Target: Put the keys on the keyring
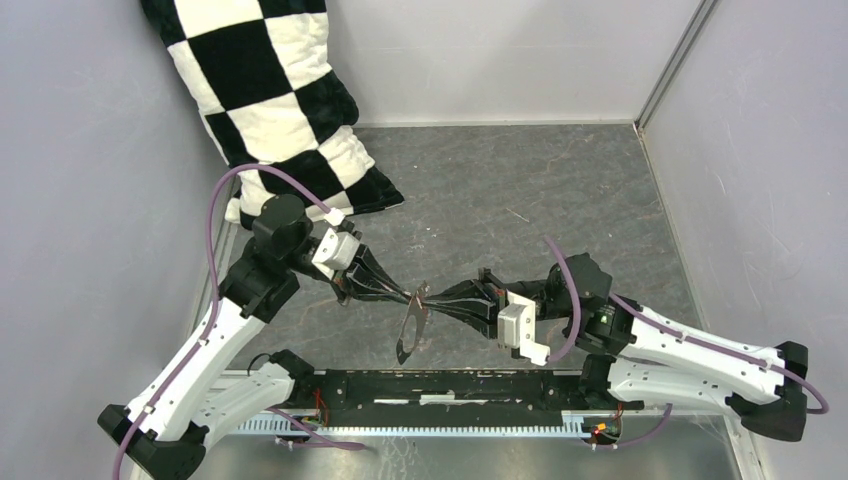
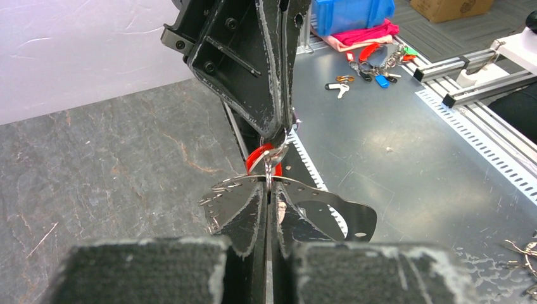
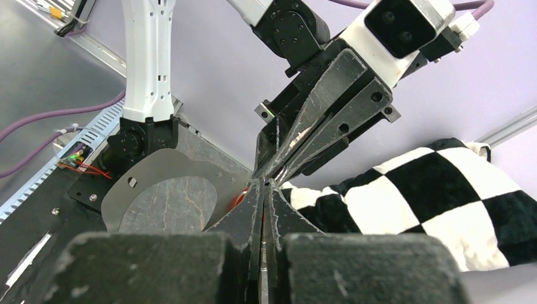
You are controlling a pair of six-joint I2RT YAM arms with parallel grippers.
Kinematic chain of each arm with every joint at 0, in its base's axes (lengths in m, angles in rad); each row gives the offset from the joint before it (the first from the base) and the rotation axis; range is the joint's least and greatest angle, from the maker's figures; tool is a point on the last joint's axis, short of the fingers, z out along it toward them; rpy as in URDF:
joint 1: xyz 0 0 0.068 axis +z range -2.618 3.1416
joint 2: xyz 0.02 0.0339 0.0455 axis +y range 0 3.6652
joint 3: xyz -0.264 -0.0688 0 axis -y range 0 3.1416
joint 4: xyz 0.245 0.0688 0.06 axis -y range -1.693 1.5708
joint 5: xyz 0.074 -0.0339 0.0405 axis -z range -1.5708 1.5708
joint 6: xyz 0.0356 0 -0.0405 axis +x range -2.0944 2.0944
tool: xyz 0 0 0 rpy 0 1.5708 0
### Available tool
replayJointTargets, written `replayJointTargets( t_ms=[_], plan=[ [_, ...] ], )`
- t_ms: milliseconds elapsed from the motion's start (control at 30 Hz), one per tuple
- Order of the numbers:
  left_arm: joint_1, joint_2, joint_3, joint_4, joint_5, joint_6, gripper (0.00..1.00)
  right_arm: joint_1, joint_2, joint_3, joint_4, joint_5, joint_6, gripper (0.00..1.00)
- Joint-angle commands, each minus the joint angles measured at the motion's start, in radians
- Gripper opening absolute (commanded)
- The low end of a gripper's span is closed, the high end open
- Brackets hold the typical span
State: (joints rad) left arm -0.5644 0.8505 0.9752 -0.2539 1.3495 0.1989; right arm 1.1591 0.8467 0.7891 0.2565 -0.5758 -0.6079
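The checkered pillow (image 1: 270,110) lies at eleven o'clock on the table, away from the work. Both grippers meet tip to tip near the middle, probably so that one steadies while the other threads. The left gripper (image 2: 269,188) is clenched on the rim of the keyring (image 3: 171,163), which hangs toward six o'clock from the pinch with its hole exposed. The right gripper (image 3: 261,185) is clamped too, apparently on the red key (image 2: 253,158), which is pressed against the band. No brand, label or readable writing shows anywhere.
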Motion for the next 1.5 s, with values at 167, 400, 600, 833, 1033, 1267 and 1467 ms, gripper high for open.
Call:
replayJointTargets(
  t_ms=[167, 400, 600, 833, 1033, 1267, 1467],
  plan=[
    [-0.002, -0.024, 0.042, 0.036, 0.043, -0.009, 0.02, 0.021, 0.023, 0.0, 0.047, 0.094, 0.005, 0.01],
    [-0.002, -0.034, 0.036, 0.034, 0.045, -0.008, 0.02, 0.022, 0.026, -0.002, 0.024, 0.1, 0.014, 0.01],
    [-0.002, -0.037, 0.036, 0.028, 0.046, -0.002, 0.02, 0.021, 0.033, 0.005, 0.016, 0.106, 0.017, 0.01],
    [-0.002, -0.037, 0.036, 0.009, 0.033, 0.016, 0.02, 0.028, 0.038, 0.007, 0.037, 0.085, 0.038, 0.01],
    [-0.002, -0.034, 0.034, -0.002, 0.006, 0.018, 0.02, 0.039, 0.039, 0.009, 0.059, 0.082, 0.053, 0.01],
    [-0.002, -0.035, 0.033, -0.024, -0.015, 0.039, 0.02, 0.049, 0.045, 0.012, 0.07, 0.083, 0.063, 0.01],
    [-0.002, -0.036, 0.033, -0.032, -0.023, 0.047, 0.02, 0.057, 0.05, 0.013, 0.082, 0.082, 0.071, 0.01]
  ],
)
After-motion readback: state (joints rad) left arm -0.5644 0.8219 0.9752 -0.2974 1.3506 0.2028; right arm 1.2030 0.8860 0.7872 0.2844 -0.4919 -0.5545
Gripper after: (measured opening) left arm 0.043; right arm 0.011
